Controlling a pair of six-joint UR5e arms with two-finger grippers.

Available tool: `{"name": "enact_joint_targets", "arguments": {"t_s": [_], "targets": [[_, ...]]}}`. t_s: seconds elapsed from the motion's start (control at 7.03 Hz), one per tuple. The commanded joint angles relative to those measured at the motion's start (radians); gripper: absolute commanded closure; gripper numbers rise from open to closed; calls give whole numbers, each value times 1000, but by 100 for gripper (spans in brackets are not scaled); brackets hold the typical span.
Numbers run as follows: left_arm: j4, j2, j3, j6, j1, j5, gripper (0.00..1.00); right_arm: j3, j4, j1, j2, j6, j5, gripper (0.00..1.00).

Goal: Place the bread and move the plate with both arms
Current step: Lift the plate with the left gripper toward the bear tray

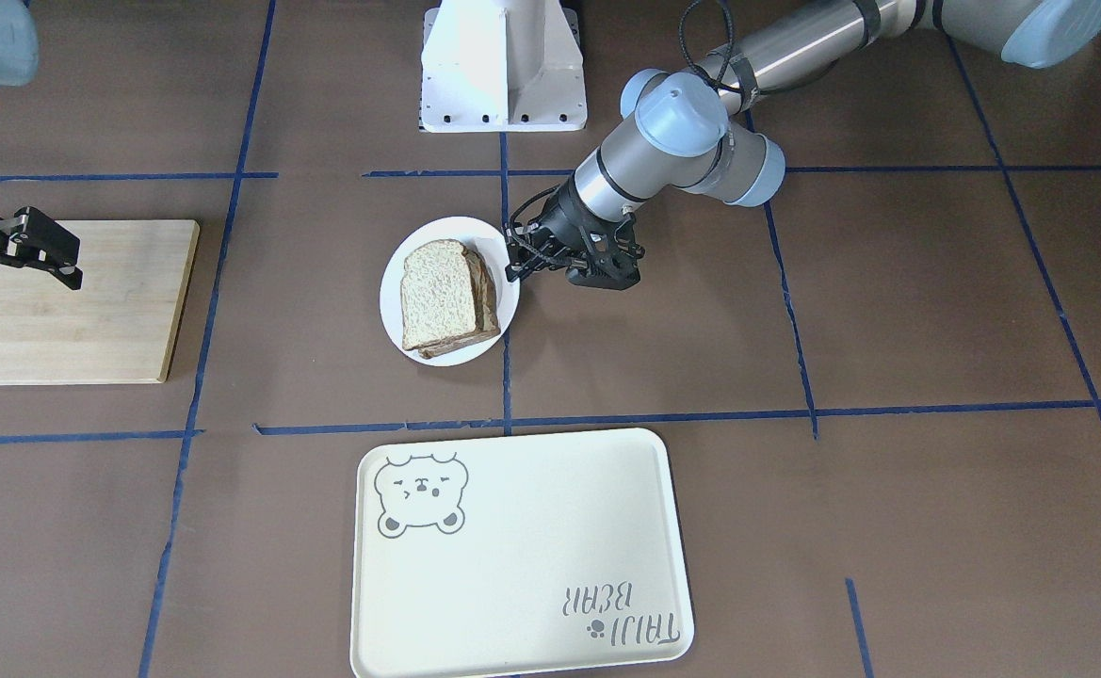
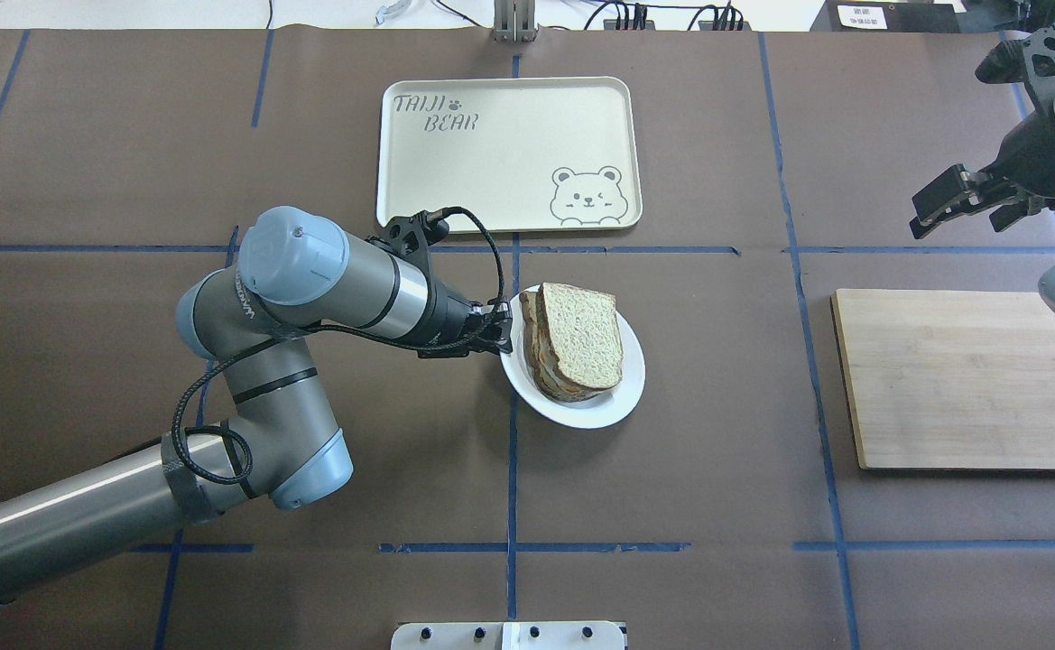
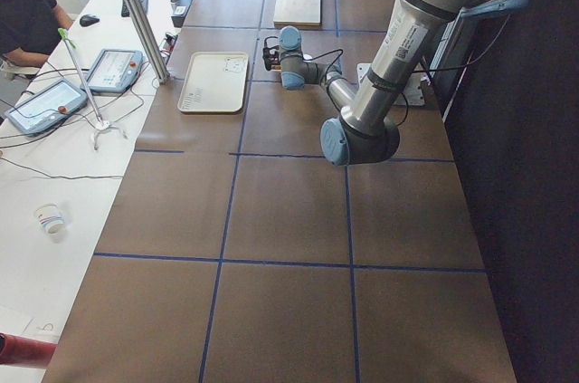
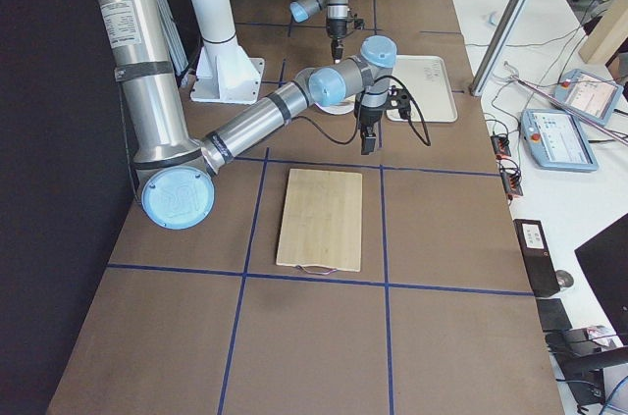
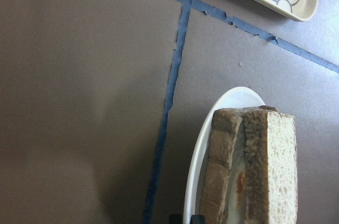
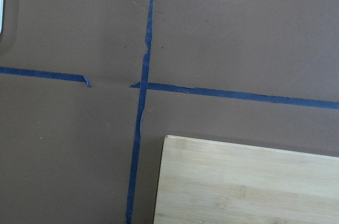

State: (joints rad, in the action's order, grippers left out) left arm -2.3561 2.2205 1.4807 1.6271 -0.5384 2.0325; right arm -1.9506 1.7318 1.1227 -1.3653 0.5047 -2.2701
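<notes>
The small white plate (image 2: 581,413) sits mid-table with the plain wholemeal bread (image 2: 586,334) on top of a second slice; a pale filling shows between them in the left wrist view (image 5: 238,181). My left gripper (image 2: 494,330) reaches in at a slant from above, its tips at the plate's rim and seemingly shut on it. It also shows in the front view (image 1: 515,259), beside the plate (image 1: 395,301) and the bread (image 1: 437,292). My right gripper (image 2: 947,203) is open and empty, held in the air beyond the wooden board's far edge.
The cream bear tray (image 2: 509,153) lies just beyond the plate, with nothing on it. A wooden cutting board (image 2: 960,379) lies on the right side, under the right arm. The robot's white base (image 1: 503,66) stands at the near edge.
</notes>
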Motion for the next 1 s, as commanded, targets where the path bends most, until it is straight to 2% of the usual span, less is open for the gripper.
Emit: {"name": "enact_joint_targets", "arguments": {"t_s": [0.0,0.14,0.57,0.85], "targets": [[-2,11,7,13,0,2,94,-1,0,2,-3,0,0,0],[-21,10,7,13,0,2,95,-1,0,2,-3,0,0,0],[-245,-13,-22,61,-6,2,98,-2,0,8,-3,0,-3,0],[-403,-15,-91,108,-8,0,99,-4,0,8,-3,0,1,0]]}}
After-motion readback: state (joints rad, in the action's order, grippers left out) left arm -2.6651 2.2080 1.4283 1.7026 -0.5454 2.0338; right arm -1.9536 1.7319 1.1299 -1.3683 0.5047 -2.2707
